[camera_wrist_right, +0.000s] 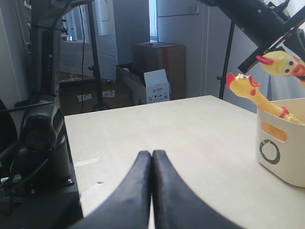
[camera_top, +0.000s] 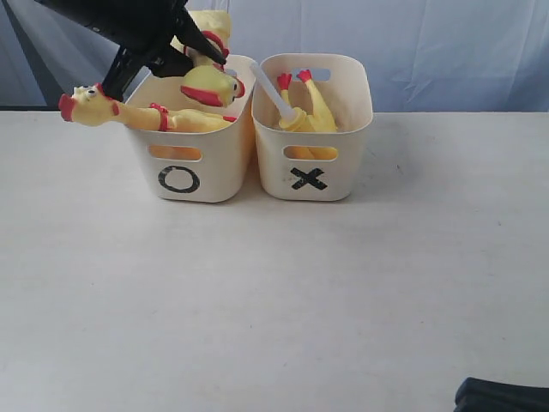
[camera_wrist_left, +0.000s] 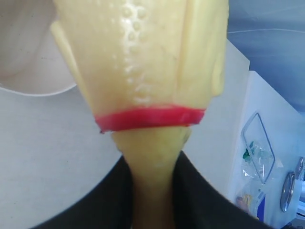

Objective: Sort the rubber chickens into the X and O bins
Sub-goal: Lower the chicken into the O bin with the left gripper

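Left pincer (camera_top: 199, 47) is clamped on the neck of one rubber chicken (camera_top: 208, 84), dangling it head down right over the O bin (camera_top: 193, 184), which sits around 11 o'clock on the desk (camera_top: 274, 292). Second chicken (camera_top: 129, 112) lies across that bin, head poking past the rim toward 9 o'clock. Third chicken (camera_top: 313, 112) is feet up in the X bin (camera_top: 330, 154), just beside at 3 o'clock of the O bin, with a white tube (camera_top: 270, 90). Right pincer (camera_wrist_right: 151, 191) is empty, jaws pressed together
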Controlling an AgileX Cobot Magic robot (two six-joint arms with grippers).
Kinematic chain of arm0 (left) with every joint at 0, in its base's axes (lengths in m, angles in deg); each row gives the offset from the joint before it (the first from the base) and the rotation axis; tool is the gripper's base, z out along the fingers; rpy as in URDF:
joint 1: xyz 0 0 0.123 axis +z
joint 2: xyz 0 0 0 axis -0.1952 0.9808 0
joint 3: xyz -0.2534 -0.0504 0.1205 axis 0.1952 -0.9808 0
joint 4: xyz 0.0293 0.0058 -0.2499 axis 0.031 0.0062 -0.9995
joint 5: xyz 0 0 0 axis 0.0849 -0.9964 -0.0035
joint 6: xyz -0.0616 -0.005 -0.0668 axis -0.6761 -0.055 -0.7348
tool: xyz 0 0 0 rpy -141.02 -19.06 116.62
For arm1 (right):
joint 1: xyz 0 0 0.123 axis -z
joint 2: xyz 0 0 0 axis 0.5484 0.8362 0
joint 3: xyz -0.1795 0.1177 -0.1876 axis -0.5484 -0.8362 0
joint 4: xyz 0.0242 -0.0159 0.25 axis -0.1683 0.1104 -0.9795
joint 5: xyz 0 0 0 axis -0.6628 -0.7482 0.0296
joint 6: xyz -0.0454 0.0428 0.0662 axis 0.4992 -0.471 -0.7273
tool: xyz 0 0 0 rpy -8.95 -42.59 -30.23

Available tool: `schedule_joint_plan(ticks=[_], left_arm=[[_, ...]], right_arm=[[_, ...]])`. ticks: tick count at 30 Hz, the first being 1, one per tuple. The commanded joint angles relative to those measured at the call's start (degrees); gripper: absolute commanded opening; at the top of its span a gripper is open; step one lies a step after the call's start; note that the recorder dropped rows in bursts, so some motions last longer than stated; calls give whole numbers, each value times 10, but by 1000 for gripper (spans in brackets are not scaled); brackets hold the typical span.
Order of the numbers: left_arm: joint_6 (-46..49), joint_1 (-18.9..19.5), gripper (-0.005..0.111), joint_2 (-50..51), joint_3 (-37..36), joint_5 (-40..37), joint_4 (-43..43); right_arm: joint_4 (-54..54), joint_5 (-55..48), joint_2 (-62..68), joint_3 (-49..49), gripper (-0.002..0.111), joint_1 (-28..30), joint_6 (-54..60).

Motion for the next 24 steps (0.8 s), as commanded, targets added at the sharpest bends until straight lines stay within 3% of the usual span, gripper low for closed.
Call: schedule_joint_plan(ticks=[1, 24], left_arm=[[1, -1, 0, -11, -13, 12, -12], [1, -1, 0, 17, -15, 0, 1]], right_arm=[[1, 7, -2, -3, -1, 3, 1], [1, 13, -2, -3, -1, 3, 1]])
